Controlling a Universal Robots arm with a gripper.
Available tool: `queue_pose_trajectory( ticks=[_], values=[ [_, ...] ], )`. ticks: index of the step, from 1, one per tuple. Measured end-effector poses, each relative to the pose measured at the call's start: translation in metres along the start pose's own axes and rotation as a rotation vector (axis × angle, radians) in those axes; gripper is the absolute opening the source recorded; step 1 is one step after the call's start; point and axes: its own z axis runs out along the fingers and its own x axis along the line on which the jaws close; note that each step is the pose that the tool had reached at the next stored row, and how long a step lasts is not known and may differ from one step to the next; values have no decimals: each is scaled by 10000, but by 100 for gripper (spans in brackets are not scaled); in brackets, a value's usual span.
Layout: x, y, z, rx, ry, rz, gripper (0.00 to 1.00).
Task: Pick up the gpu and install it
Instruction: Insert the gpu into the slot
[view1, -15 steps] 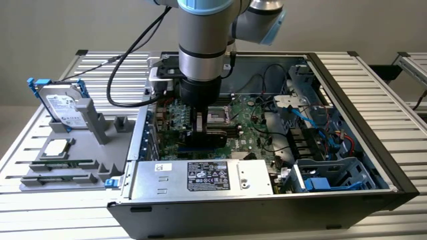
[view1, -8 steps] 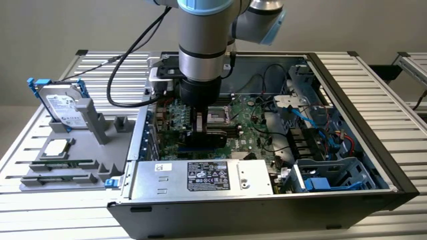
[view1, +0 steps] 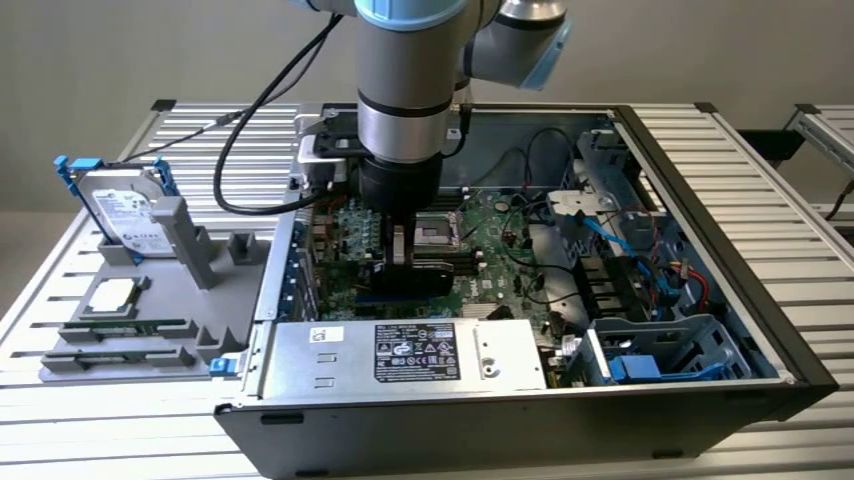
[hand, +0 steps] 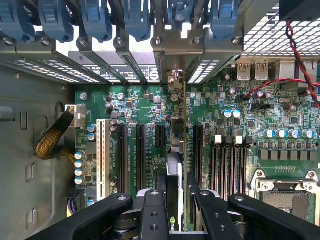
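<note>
Slatted aluminium table (view1: 787, 200) carries the whole setup, with a plain pale wall behind. At the exterior view's left sits a grey fixture (view1: 200, 330) holding a silver hard drive (view1: 127, 215) with blue rails standing upright, a square processor chip (view1: 110, 295) lying flat, and narrow green memory strips (view1: 127, 330) in front of it. A black cable (view1: 254, 150) loops from the arm over this side. Next comes the open computer case (view1: 467, 440), lying on its side with the motherboard (view1: 501, 250) exposed. The arm (view1: 407, 90) reaches straight down into the case, and the gripper (view1: 400, 245) hangs low over the board, its fingers (hand: 154, 215) pinched on the gpu (view1: 411, 280), which stands on edge, dark and thin, right above the board near the expansion slots. In the wrist view the gpu (hand: 176, 165) runs edge-on away from the gripper (hand: 177, 205), between the black expansion slots (hand: 141, 150) and the memory slots (hand: 227, 165), its metal end toward the rear slot openings with their blue latches (hand: 95, 20). Whether its lower edge sits in a slot I cannot tell. A labelled power supply (view1: 400, 350) fills the case's near side, and toward the exterior view's right stands a drive cage (view1: 667, 345) with blue parts.
</note>
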Motion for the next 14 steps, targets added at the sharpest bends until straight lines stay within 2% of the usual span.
queue_pose_trajectory(
  ticks=[14],
  values=[
    [0,13,8,-1,1,0,27]
  ],
)
